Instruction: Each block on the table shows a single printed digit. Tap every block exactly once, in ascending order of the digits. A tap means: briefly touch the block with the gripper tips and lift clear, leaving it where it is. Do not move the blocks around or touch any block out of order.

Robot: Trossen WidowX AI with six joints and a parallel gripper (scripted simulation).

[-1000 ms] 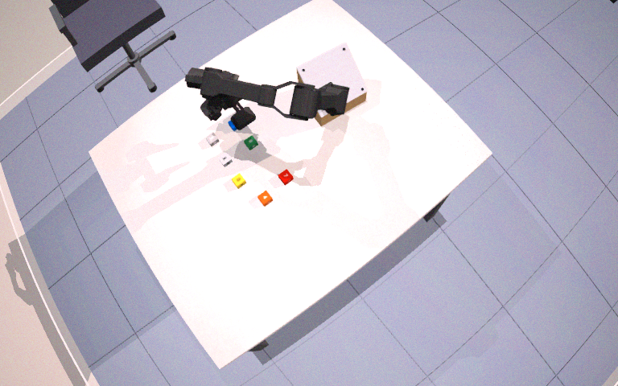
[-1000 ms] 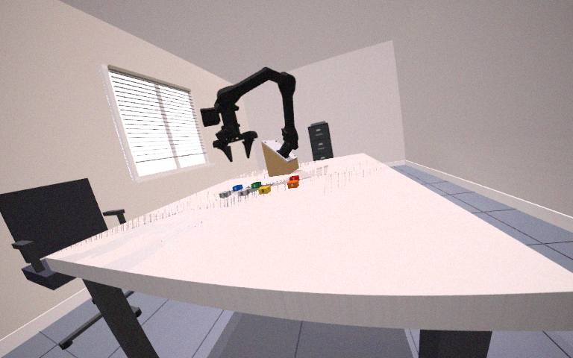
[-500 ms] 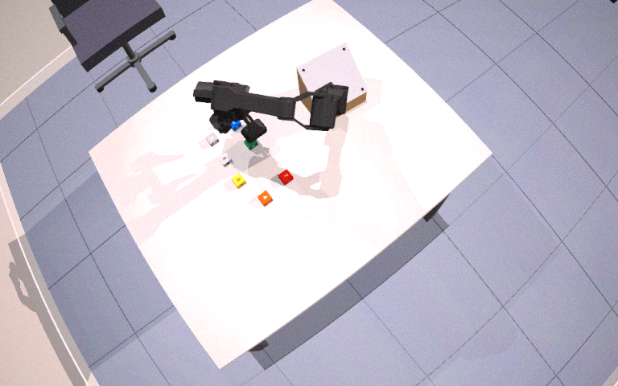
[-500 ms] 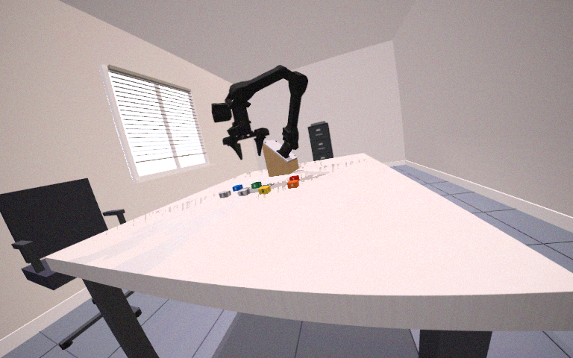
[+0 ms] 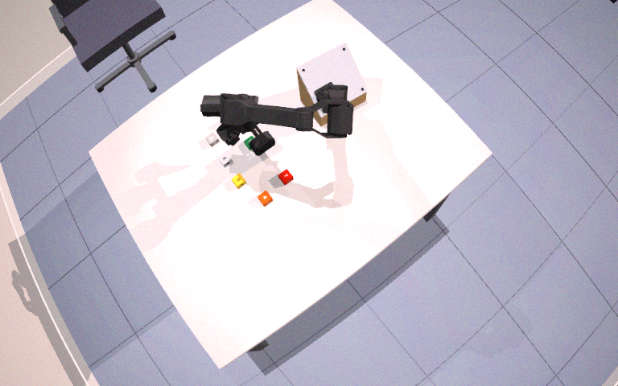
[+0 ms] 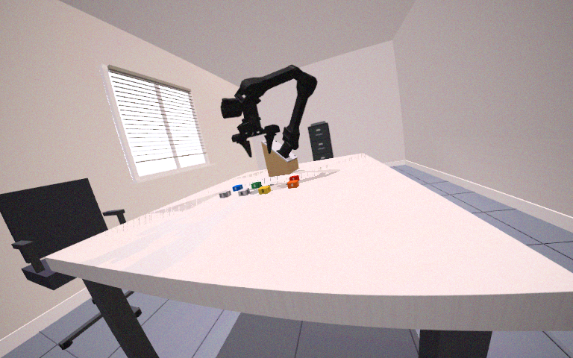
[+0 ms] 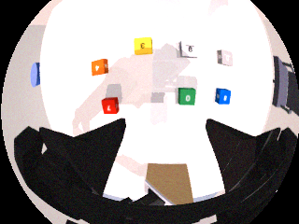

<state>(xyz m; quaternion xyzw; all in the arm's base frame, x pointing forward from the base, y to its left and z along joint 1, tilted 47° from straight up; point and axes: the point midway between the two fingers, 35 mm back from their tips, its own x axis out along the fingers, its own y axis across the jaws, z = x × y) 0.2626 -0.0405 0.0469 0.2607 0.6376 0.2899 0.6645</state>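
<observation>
My gripper (image 6: 260,154) (image 7: 167,122) is open and empty, well above the table. Below stand a green block (image 5: 249,142) (image 6: 256,184) (image 7: 187,96) with 0, a red block (image 5: 286,177) (image 6: 294,178) (image 7: 110,105) with 7, an orange block (image 5: 265,198) (image 6: 292,184) (image 7: 99,67) with 4 and a yellow block (image 5: 238,180) (image 6: 264,189) (image 7: 143,46) with 3. The digits are unclear on the grey block (image 5: 225,159) (image 6: 243,192) (image 7: 189,49), the pale block (image 5: 212,139) (image 6: 224,194) (image 7: 225,58) and the blue block (image 6: 237,187) (image 7: 223,96). The arm hides the blue block in the top view.
A wooden box (image 5: 332,67) (image 6: 280,166) (image 7: 170,179) with a sloping white top stands at the arm's base. A dark office chair (image 5: 113,31) (image 6: 50,211) stands beside the table (image 5: 273,273) (image 6: 338,245). The arm's shadows fall across the table.
</observation>
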